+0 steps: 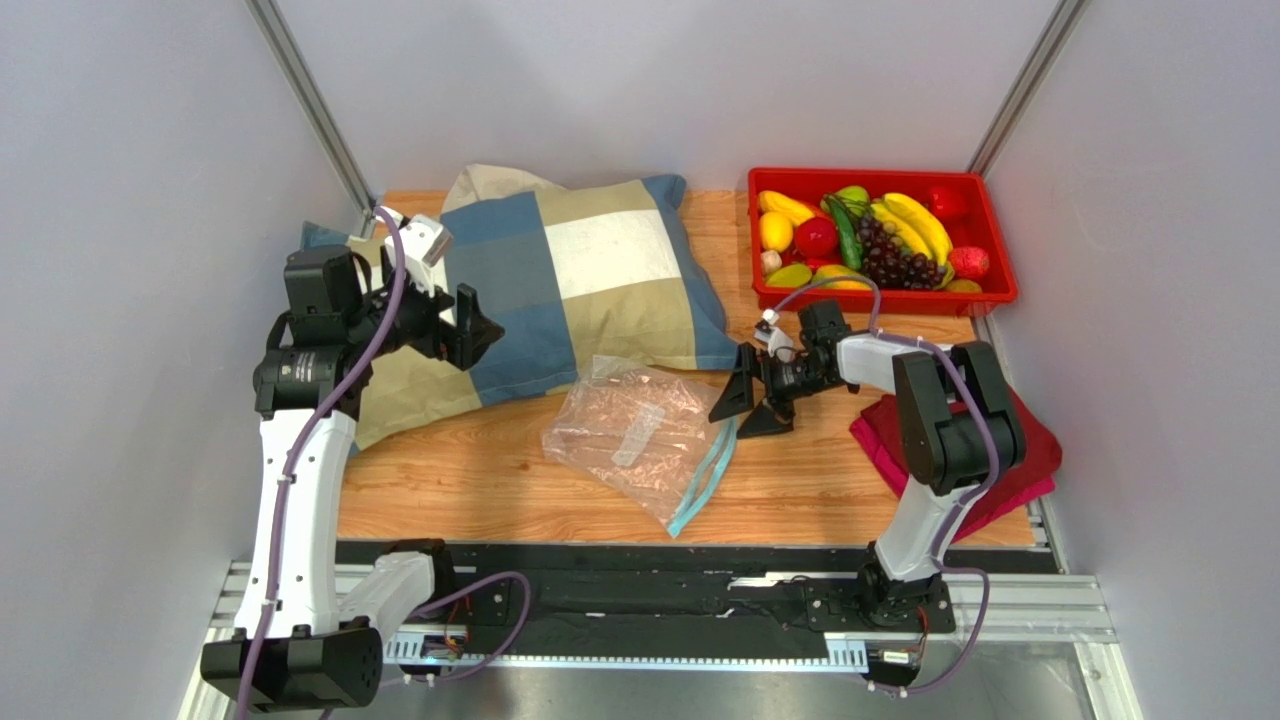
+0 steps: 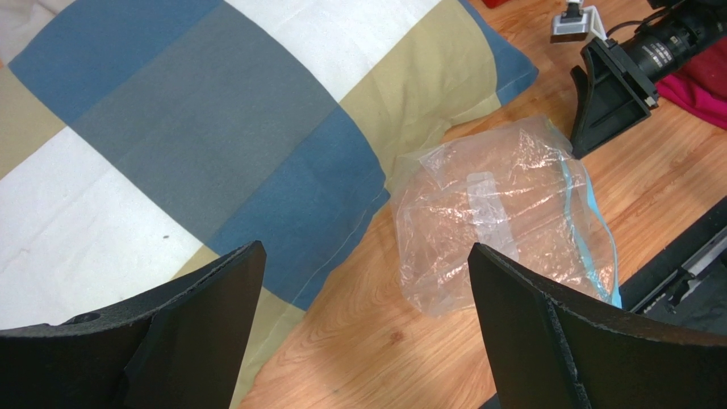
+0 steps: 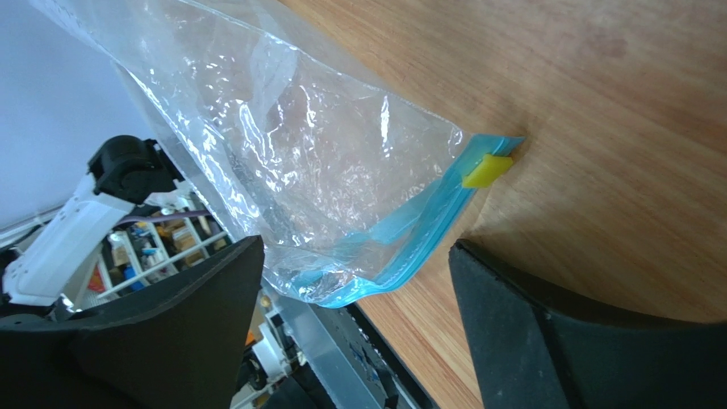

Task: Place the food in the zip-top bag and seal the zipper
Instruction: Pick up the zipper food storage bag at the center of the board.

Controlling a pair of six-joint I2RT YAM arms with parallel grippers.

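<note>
- The zip-top bag (image 1: 639, 435) lies flat on the wooden table (image 1: 481, 480), between the two arms and just in front of the checked pillow (image 1: 586, 270).
- It is empty. All the food (image 1: 872, 240) sits in the red tray (image 1: 864, 176) at the far right corner, well apart from the bag.
- The zipper (image 1: 703, 480) is the blue strip on the bag's near right edge. It has a small yellow slider (image 3: 488, 169) at one end. In the right wrist view the two blue strips seem a little apart, so the mouth may be partly open.
- The right gripper (image 1: 748, 408) hangs low, right beside the zipper edge. Its jaws are spread wide and hold nothing. I think it sits there to pinch the mouth and lift it open.
- The left gripper (image 1: 489, 330) is up over the pillow, jaws wide and empty too. From there it can come down on the bag's other side to hold it.
- There is bare wood near the bag's front and left edges, so there is room to slide it.
- The tray wall and the dark red cloth (image 1: 1029, 458) sit close to the right arm, so it should reach with care.
</note>
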